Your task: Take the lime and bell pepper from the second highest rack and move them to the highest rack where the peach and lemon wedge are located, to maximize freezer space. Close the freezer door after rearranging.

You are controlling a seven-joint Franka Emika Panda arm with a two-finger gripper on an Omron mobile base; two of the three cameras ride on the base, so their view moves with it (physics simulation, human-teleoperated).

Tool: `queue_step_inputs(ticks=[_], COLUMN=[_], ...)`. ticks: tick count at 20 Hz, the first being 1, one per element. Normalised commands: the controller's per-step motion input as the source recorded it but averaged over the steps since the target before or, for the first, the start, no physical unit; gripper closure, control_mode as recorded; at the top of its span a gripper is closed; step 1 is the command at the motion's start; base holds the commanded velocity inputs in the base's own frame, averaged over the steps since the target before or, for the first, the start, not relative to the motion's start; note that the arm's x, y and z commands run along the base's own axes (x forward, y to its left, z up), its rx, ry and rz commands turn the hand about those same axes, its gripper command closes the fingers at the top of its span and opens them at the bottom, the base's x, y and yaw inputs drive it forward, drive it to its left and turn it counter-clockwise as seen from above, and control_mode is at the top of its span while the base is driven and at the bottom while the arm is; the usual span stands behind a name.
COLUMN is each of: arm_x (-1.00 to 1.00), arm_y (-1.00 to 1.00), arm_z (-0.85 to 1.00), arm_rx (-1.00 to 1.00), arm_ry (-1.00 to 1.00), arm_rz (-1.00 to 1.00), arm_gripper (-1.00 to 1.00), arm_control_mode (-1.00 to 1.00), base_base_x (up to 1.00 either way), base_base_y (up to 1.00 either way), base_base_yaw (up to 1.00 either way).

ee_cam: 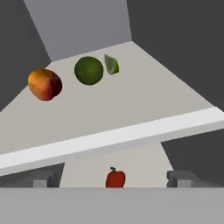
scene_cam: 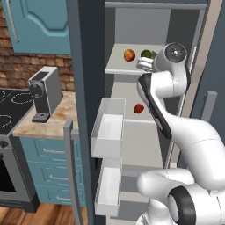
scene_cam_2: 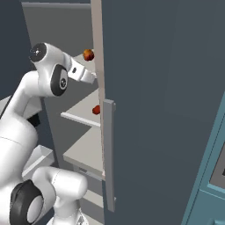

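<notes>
On the highest rack (ee_cam: 131, 136) lie the orange peach (ee_cam: 44, 84), the dark green lime (ee_cam: 89, 70) and the pale lemon wedge (ee_cam: 111, 64) just to the right of the lime. The red bell pepper (ee_cam: 115, 178) sits alone on the second highest rack (scene_cam: 132, 119) below. From the left base view, peach (scene_cam: 129, 55), lime (scene_cam: 146, 54) and bell pepper (scene_cam: 139, 108) sit the same way. My gripper (scene_cam: 145, 66) hovers at the front edge of the highest rack, open and empty, short of the lime. The freezer door (scene_cam: 85, 88) stands swung open at the left.
White bins (scene_cam: 108, 132) line the inside of the open door, close to my arm's left. A tall dark panel with a grey bar handle (scene_cam_2: 108, 154) borders the cabinet on the right. A coffee machine (scene_cam: 44, 92) stands on the counter beside a stove.
</notes>
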Motion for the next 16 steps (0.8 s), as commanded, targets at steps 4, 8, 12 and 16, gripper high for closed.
queue_step_inputs(ticks=[4,8,12,16], arm_x=[-0.43,-0.19,0.0,0.15], arm_y=[0.01,0.01,0.05,0.0], arm_z=[-0.27,-0.43,-0.49,-0.45], arm_rx=[0.0,0.0,0.0,0.0], arm_ry=[0.1,0.08,0.12,0.13], arm_rz=[0.0,0.0,0.0,0.0], arm_gripper=[-1.0,-1.0,-1.0,-1.0], arm_control_mode=[-1.0,-1.0,-1.0,-1.0], base_base_x=[0.0,0.0,0.0,0.0], base_base_y=[0.0,0.0,0.0,0.0], base_base_yaw=[0.0,0.0,0.0,0.0])
